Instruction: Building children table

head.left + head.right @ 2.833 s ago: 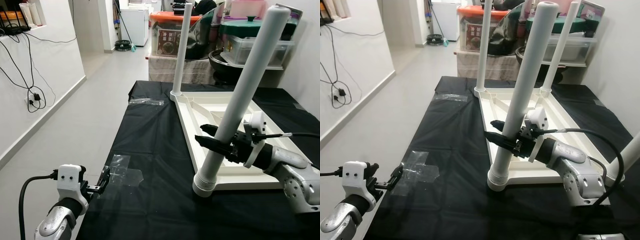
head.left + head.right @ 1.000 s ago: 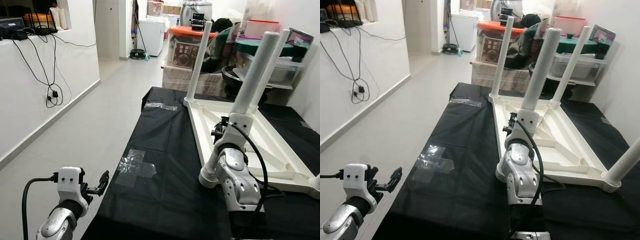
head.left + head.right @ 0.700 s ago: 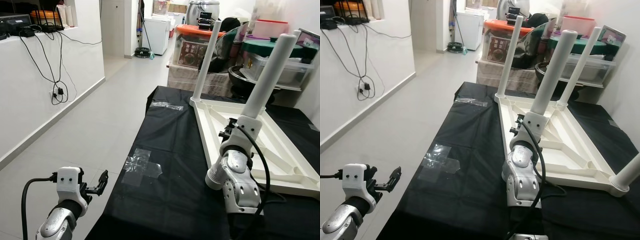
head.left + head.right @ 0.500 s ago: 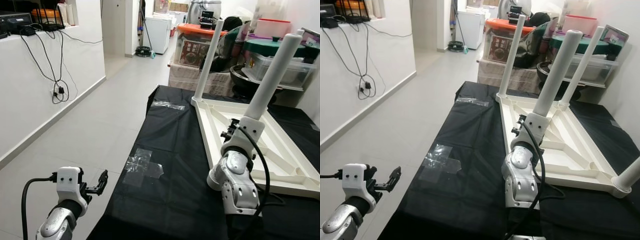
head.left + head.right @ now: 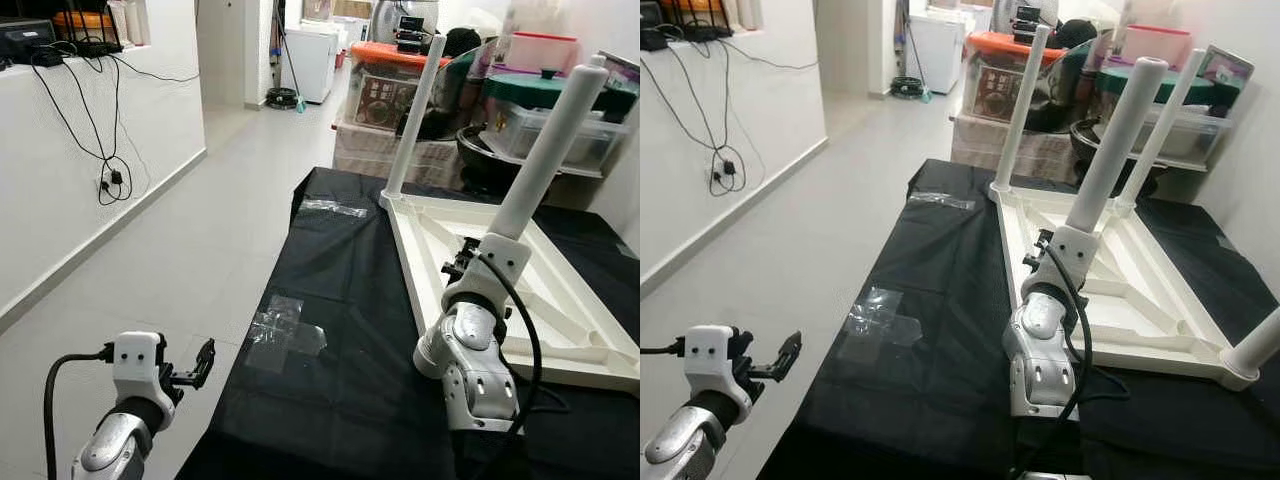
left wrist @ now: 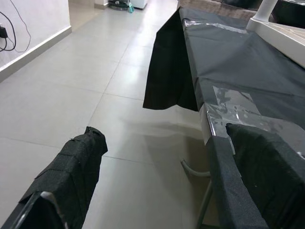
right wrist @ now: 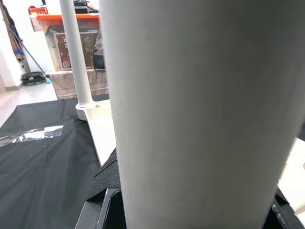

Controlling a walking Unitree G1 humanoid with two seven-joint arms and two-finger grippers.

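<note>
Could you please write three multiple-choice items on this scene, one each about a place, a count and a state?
1. Where does the upturned white tabletop lie?
A. on the black cloth
B. on the bare floor
C. on a shelf

2. How many white legs stand on the tabletop in the right eye view?
A. one
B. two
C. four

3. What is the state of the left end effector?
A. shut on a leg
B. open, holding nothing
C. shut on tape

Answers:
1. A: the tabletop rests on the black cloth that covers the work surface.
2. C: there is a far left leg, a far right leg, the near leg at the right end effector, and one at the right edge.
3. B: in the left wrist view its fingers stand apart with floor between them.
</note>
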